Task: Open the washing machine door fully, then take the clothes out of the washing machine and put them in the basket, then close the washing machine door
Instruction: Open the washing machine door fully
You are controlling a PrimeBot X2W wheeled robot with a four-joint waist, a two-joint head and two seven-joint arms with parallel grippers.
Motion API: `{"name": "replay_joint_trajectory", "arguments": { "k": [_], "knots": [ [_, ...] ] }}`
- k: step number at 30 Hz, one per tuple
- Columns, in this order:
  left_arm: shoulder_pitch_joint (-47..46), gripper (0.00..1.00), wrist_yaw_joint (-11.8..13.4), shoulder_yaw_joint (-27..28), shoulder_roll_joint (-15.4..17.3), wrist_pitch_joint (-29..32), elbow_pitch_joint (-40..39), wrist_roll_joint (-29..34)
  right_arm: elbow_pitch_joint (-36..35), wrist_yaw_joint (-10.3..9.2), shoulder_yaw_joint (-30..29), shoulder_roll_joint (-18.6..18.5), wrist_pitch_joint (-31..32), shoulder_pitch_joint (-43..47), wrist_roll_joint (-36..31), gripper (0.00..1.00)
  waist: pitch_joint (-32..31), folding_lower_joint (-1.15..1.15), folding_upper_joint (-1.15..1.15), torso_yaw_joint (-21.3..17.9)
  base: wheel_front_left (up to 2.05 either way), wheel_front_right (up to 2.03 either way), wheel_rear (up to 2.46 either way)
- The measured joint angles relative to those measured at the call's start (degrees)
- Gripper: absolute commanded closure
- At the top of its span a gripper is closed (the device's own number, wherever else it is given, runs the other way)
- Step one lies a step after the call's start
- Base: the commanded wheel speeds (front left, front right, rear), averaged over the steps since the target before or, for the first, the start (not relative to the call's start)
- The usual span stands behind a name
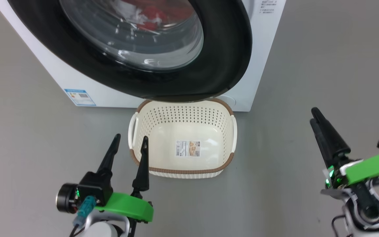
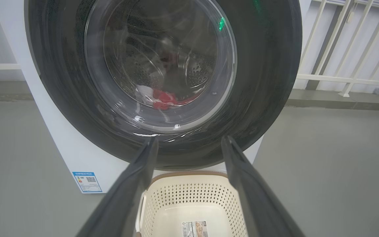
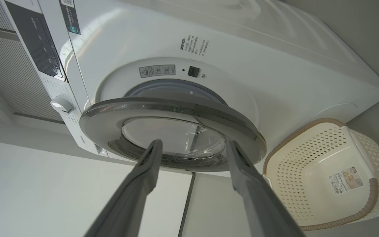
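The washing machine [image 1: 262, 65] stands ahead, white and box-shaped. Its door [image 1: 229, 49], black-rimmed with bulging glass, is swung partway out; the right wrist view shows the door [image 3: 176, 107] standing off the grey ring. Red and white clothes [image 1: 153, 14] lie in the drum behind the glass, also seen as clothes [image 2: 164, 98]. The cream basket [image 1: 189, 171] sits on the floor under the door's lower edge, holding nothing. My left gripper [image 1: 132, 136] is open at the basket's near left corner. My right gripper [image 1: 313, 115] hangs to the basket's right; its fingers [image 3: 242, 171] stand wide apart, holding nothing.
Grey floor spreads on both sides of the machine. A blue label [image 1: 80, 97] marks the machine's lower front. A white railing [image 2: 341, 49] runs behind at the right of the left wrist view. The control panel with its knob [image 3: 61, 104] is beside the door.
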Motion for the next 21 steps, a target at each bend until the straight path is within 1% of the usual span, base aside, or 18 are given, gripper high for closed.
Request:
{"name": "replay_joint_trajectory", "arguments": {
  "k": [1,5,7,10,12,16,19,21],
  "knots": [
    [0.1,0.0,-0.1,0.0,0.0,0.0,0.0,0.0,-1.1,0.0,0.9,0.1,-3.0,1.0,-2.0,0.0,-0.3,0.0,0.0,-0.1,0.0,0.0,0.0],
    [1.1,0.0,-0.1,0.3,0.0,0.0,0.1,0.1,-4.3,0.0,5.5,-0.7,-14.9,4.1,-14.3,0.0,-1.5,0.0,0.0,-0.4,0.0,0.0,0.0],
    [1.2,0.0,-0.2,0.5,0.0,0.0,0.1,0.1,-4.9,0.01,8.5,-3.2,-20.9,4.7,-21.5,0.0,-1.9,0.0,0.0,-0.7,0.0,0.0,0.0],
    [1.6,0.0,-0.2,1.1,0.0,0.0,0.1,0.6,-3.9,0.01,11.3,-6.0,-28.1,4.7,-28.8,0.0,-2.2,0.0,0.0,-1.2,0.0,0.0,0.0],
    [2.0,0.0,-0.4,1.4,0.0,0.0,0.1,1.1,-2.3,0.01,11.8,-7.1,-30.1,4.7,-34.5,0.0,-2.5,0.0,0.0,-1.5,0.0,0.0,0.0],
    [2.1,0.0,-0.7,1.7,0.0,0.0,0.1,1.3,0.3,0.01,10.1,-7.0,-31.0,4.7,-45.7,0.0,-3.2,0.0,0.0,-1.8,0.0,0.0,0.0],
    [2.3,0.0,-0.8,1.9,0.0,0.0,0.2,1.6,0.7,0.01,6.3,-4.8,-31.2,4.9,-54.2,0.0,-3.7,0.0,0.0,-1.9,0.0,0.0,0.0],
    [2.9,0.0,-1.1,1.9,0.0,0.0,0.3,1.6,0.8,0.01,4.8,-3.6,-31.3,5.9,-59.7,0.0,-4.1,0.0,0.0,-1.9,0.0,0.0,0.0]
  ]
}}
